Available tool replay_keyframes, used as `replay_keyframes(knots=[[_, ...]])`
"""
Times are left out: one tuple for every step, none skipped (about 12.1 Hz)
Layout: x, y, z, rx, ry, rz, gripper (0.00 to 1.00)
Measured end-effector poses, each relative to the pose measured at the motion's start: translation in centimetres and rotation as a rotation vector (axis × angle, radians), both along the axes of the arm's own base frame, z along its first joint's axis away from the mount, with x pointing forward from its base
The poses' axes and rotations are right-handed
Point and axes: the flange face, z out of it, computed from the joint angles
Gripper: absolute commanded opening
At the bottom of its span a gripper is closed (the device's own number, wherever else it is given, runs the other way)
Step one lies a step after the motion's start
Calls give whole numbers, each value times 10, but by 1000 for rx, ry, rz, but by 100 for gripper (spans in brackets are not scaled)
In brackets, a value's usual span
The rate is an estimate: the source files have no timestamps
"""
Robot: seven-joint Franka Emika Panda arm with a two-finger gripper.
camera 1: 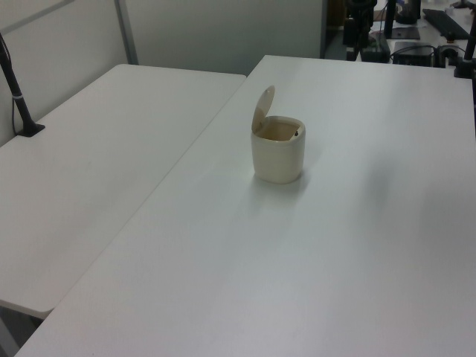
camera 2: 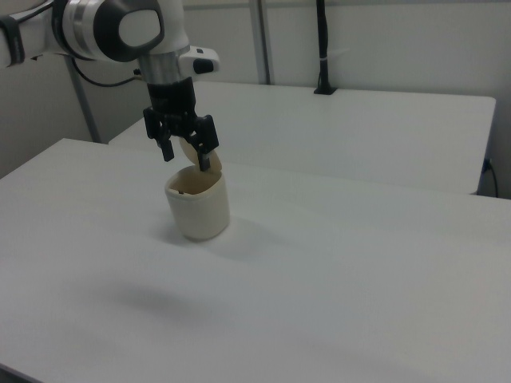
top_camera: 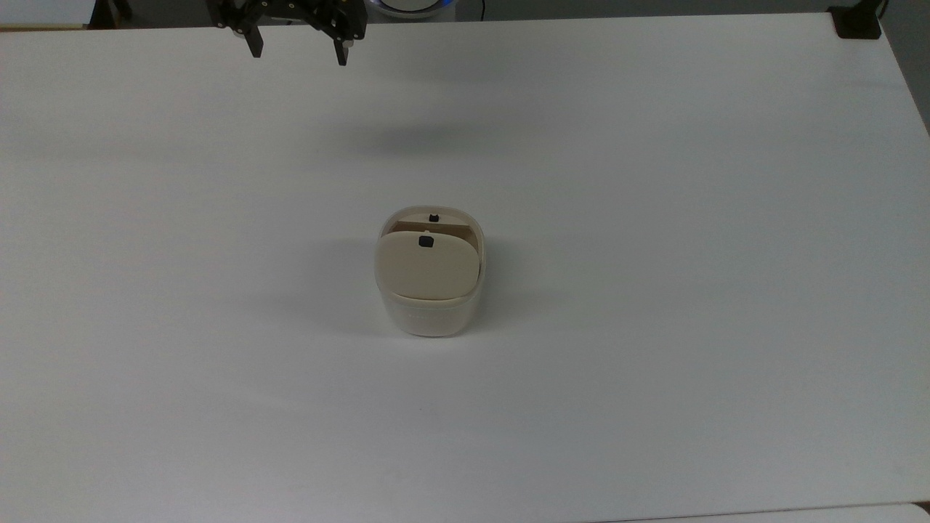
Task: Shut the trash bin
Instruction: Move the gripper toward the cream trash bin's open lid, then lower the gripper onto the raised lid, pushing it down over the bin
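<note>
A: Status on the trash bin [top_camera: 430, 280]?

B: Sits mid-surface [top_camera: 654, 290], upright. Lid [top_camera: 427, 265] is up, hinged on the side toward the top view's bottom edge, standing near vertical in the left view. Black tab [top_camera: 426, 241] at its free edge, second black bit on the far rim.

A: Gripper [top_camera: 296, 54]?

B: High above the far end of the surface, well apart from the bin in the top view. Fingers [top_camera: 255, 45] spread, holding nothing. In the right view it only overlaps the bin; that's perspective, no contact.

A: Risks?

B: My read: the lid has to be pushed over toward the far rim. Coming down on the hinge side just jams it open. Pushing sideways and low, the bin is light, nothing holds it, so it likely slides or tips. Spread fingers could also straddle the lid edge and catch it instead of pressing it flat.

A: Anything else?

B: The lid may stop short of latching if the push ends early.
</note>
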Motion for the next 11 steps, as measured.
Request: replay_keyframes(knots=[[0, 0, 0, 1, 0, 28, 39], [0, 0, 0, 2, 1, 44, 14], [0, 0, 1, 5, -2, 59, 2], [2, 2, 3, 18, -16, 66, 0], [7, 4, 7, 36, -64, 67, 0], [11, 6, 8, 45, -100, 67, 0], [20, 10, 7, 59, -143, 67, 0], [29, 18, 2, 74, -177, 71, 0], [38, 27, -2, 91, -208, 77, 0], [49, 42, -7, 109, -244, 81, 0], [60, 54, -10, 116, -284, 58, 0]])
